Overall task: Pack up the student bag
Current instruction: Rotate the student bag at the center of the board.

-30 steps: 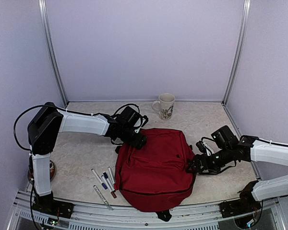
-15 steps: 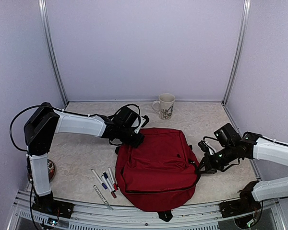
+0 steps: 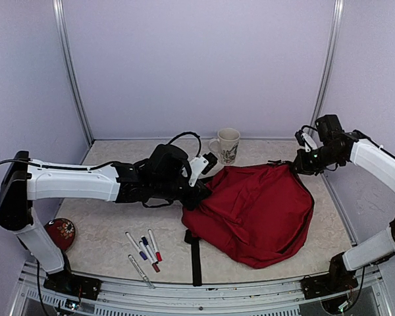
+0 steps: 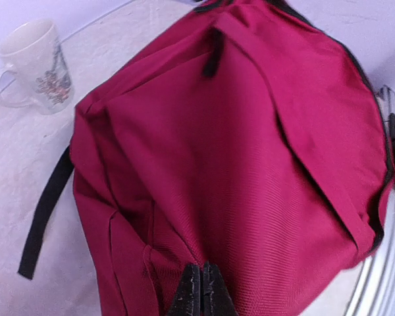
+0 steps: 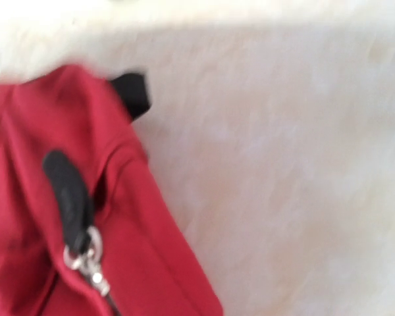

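Note:
The student bag (image 3: 257, 207), dark red with black straps, lies spread over the right half of the table. Its back corner is drawn up toward the right wall. My left gripper (image 3: 199, 196) is at the bag's left edge. The left wrist view shows it (image 4: 202, 282) shut, pinching a fold of the red fabric (image 4: 250, 164). At the bag's raised back corner my right gripper (image 3: 297, 166) is shut on the cloth. The blurred right wrist view does not show its fingers, only the bag (image 5: 33, 263) and a black zipper tab (image 5: 67, 191) with a metal ring.
A patterned white mug (image 3: 228, 145) stands at the back, just behind my left wrist. Several marker pens (image 3: 143, 249) lie near the front left. A small red round object (image 3: 60, 232) sits by the left arm's base. A black strap (image 3: 195, 257) trails to the front edge.
Both grippers have shut on the bag. The right arm rose and swung to the back right, dragging the bag rightward and turning it. The left arm stretched right with it.

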Motion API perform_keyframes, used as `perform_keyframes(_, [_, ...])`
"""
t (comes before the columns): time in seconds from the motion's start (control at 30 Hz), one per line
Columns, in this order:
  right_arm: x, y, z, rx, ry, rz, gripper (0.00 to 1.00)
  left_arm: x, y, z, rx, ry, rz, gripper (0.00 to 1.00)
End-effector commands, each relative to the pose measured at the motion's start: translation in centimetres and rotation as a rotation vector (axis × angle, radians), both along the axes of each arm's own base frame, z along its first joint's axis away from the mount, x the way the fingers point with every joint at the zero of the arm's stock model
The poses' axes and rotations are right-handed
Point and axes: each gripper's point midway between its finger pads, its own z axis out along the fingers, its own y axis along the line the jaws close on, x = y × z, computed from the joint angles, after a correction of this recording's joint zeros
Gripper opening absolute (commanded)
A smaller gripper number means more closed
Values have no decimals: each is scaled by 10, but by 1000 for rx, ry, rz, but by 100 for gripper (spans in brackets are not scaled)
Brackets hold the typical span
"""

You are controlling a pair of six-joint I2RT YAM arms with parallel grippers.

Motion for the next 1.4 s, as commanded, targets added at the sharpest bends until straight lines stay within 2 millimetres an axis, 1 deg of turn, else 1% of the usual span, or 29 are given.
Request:
perform_keyframes(0.0, [65, -30, 53, -91, -199, -69, 0, -53, -31, 81, -263, -67, -137, 0])
perform_keyframes(0.07, [84, -23, 60, -68, -216, -50, 0, -79, -44, 76, -272, -67, -193, 0])
perform_keyframes(0.13, [102, -14, 57, -32, -211, -26, 0, -101, -57, 67, -278, -60, -235, 0])
perform_keyframes(0.27, [124, 6, 50, 34, -187, 24, 0, -142, -86, 43, -253, -2, -341, 0])
perform_keyframes(0.3, [128, 13, 51, 43, -193, 40, 0, -154, -94, 35, -240, 2, -373, 0])
perform_keyframes(0.4, [131, 41, 40, 51, -184, 102, 0, -183, -112, 29, -234, -3, -453, 0])
perform_keyframes(0.47, [126, 60, 28, 65, -161, 151, 0, -196, -122, 31, -240, -4, -491, 0])
perform_keyframes(0.5, [123, 69, 21, 66, -143, 175, 2, -201, -127, 33, -241, -5, -509, 4])
perform_keyframes(0.53, [119, 75, 15, 59, -128, 192, 7, -206, -131, 38, -247, -9, -527, 14])
perform_keyframes(0.57, [116, 78, 11, 42, -118, 200, 19, -206, -132, 41, -249, -15, -531, 39])
perform_keyframes(0.6, [113, 77, 8, 18, -110, 197, 31, -205, -132, 43, -246, -22, -528, 59])
perform_keyframes(0.63, [111, 73, 5, -5, -102, 184, 41, -202, -131, 48, -246, -29, -519, 73])
perform_keyframes(0.67, [110, 66, 4, -35, -99, 159, 50, -198, -129, 54, -247, -38, -504, 83])
perform_keyframes(0.73, [107, 49, 2, -108, -95, 115, 62, -185, -122, 64, -246, -46, -473, 98])
perform_keyframes(0.77, [105, 40, 2, -142, -90, 96, 68, -175, -117, 70, -247, -47, -449, 99])
perform_keyframes(0.8, [103, 30, 3, -174, -86, 72, 74, -160, -111, 74, -246, -44, -411, 99])
perform_keyframes(0.83, [100, 20, 5, -202, -81, 47, 83, -142, -104, 77, -245, -36, -363, 99])
perform_keyframes(0.87, [95, 9, 9, -221, -81, 20, 90, -119, -95, 76, -242, -17, -300, 99])
perform_keyframes(0.9, [87, 0, 6, -235, -66, -4, 97, -94, -85, 72, -238, 16, -233, 99])
perform_keyframes(0.93, [78, -9, 4, -239, -54, -26, 100, -68, -74, 64, -226, 47, -163, 99])
perform_keyframes(0.97, [68, -16, -1, -237, -37, -53, 100, -42, -63, 53, -206, 86, -84, 99])
perform_keyframes(1.03, [45, -26, -15, -214, 0, -102, 100, 7, -41, 26, -148, 150, 52, 99])
perform_keyframes(1.07, [33, -29, -24, -206, 21, -119, 100, 26, -35, 5, -107, 179, 98, 99])
perform_keyframes(1.1, [21, -33, -36, -212, 51, -136, 100, 39, -29, -9, -82, 198, 127, 99])
perform_keyframes(1.13, [7, -38, -49, -224, 92, -161, 100, 51, -25, -24, -56, 214, 143, 99])
perform_keyframes(1.2, [-17, -49, -75, -258, 169, -200, 100, 64, -23, -47, -19, 235, 144, 99])
perform_keyframes(1.23, [-27, -51, -87, -259, 201, -210, 100, 66, -24, -60, 4, 242, 136, 99])
perform_keyframes(1.3, [-42, -48, -110, -230, 246, -206, 100, 70, -30, -78, 37, 240, 108, 99])
perform_keyframes(1.37, [-51, -45, -127, -204, 279, -215, 100, 74, -39, -96, 63, 246, 78, 99])
